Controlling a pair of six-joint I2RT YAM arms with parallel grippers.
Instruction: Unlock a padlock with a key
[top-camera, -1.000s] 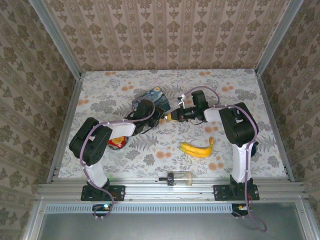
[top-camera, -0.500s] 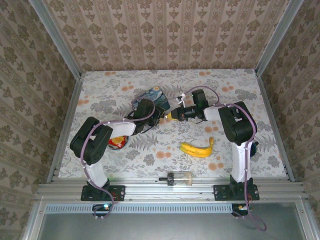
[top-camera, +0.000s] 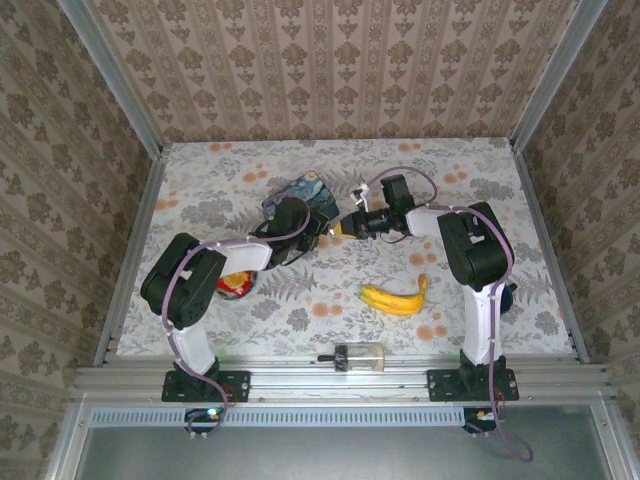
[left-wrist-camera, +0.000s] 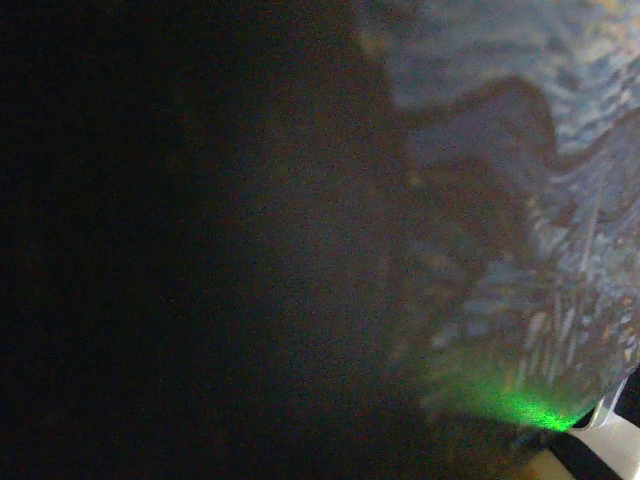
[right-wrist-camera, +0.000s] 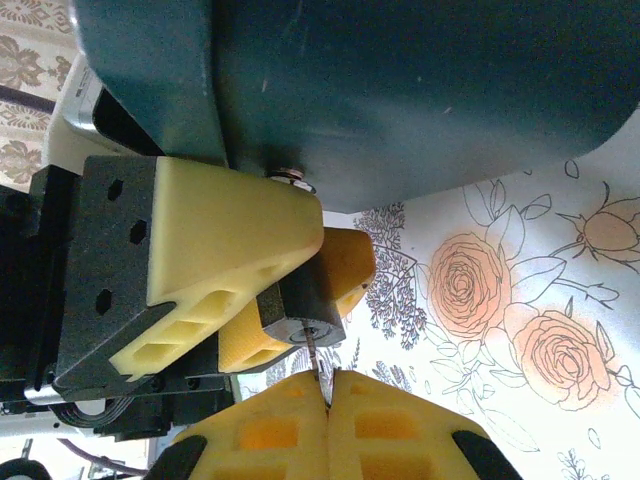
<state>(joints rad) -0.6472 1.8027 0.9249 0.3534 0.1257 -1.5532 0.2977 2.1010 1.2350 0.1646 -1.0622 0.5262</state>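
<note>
The padlock (right-wrist-camera: 303, 308) is sitting clamped between the yellow fingers (right-wrist-camera: 225, 255) of the left gripper (top-camera: 320, 228), with its keyhole face pointing toward 6 o'clock in the right wrist view. The key (right-wrist-camera: 319, 372), a thin metal shaft, is running from that face down toward 6 o'clock into the right gripper (right-wrist-camera: 327, 400), whose yellow pads (right-wrist-camera: 270, 420) are pressing together on it. How deep the tip is sitting in the keyhole cannot be told.

In the top view the two grippers are meeting tip to tip a little toward 12 o'clock from the middle of the flowered table (top-camera: 470, 170). The left one is reaching in from 9 o'clock and the right one from 3 o'clock.

From that meeting point, the blue painted tin box (top-camera: 303, 192) is lying near at 10 o'clock. The banana (top-camera: 395, 297) is lying well apart at 5 o'clock. The clear cylinder (top-camera: 358, 355) is resting at 6 o'clock on the near rail.
</note>
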